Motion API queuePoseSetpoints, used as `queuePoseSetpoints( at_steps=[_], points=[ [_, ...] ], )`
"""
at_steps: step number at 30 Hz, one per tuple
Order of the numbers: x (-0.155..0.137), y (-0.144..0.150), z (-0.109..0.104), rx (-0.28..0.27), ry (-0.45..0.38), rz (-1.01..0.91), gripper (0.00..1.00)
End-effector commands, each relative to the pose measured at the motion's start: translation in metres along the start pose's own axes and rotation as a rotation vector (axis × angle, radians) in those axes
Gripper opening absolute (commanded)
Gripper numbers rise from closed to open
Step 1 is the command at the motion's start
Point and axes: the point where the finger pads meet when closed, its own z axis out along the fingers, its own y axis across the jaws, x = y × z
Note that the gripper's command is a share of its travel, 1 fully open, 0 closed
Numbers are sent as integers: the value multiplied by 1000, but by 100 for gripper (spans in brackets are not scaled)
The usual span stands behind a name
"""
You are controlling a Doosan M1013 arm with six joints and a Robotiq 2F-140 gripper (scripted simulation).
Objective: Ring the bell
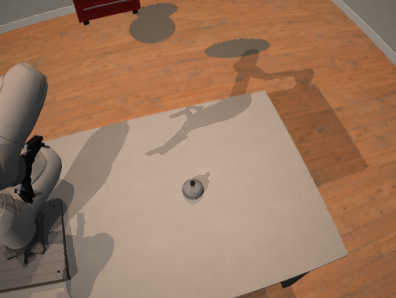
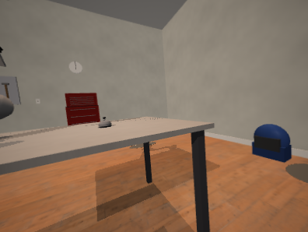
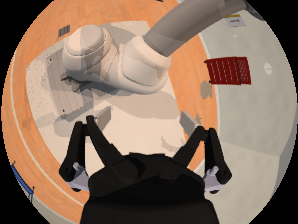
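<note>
A small grey dome bell (image 1: 192,189) (image 2: 105,123) with a dark button on top stands upright near the middle of the pale table (image 1: 250,210) (image 2: 155,126). My gripper (image 3: 145,114) shows in the wrist and top views. Its two dark fingers are spread wide with nothing between them. It is high above the table, looking down at the arm's own base. The bell does not show in the wrist view. In the top view the gripper itself is in frame at the left; its shadow falls on the table's far part.
The arm's pale base (image 1: 20,165) (image 3: 113,63) stands on a wooden mount (image 1: 35,265) at the table's left edge. A red tool cabinet (image 1: 106,9) (image 2: 82,108) (image 3: 228,71) is by the wall. A blue object (image 2: 271,142) sits on the wooden floor.
</note>
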Motion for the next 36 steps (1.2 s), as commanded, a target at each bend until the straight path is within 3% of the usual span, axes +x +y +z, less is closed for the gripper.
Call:
queuePoseSetpoints(
  at_steps=[1,4,5,19,21,22,36],
  points=[
    [-40,-9,-11,63,8,-6,100],
    [-49,-11,-13,76,9,-9,100],
    [-75,-14,-16,112,9,-18,100],
    [-214,-11,-7,278,-9,-90,100],
    [-214,-11,-7,278,-9,-90,100],
    [-243,-7,0,309,-15,-109,100],
    [-368,28,55,435,-56,-216,100]
  ],
)
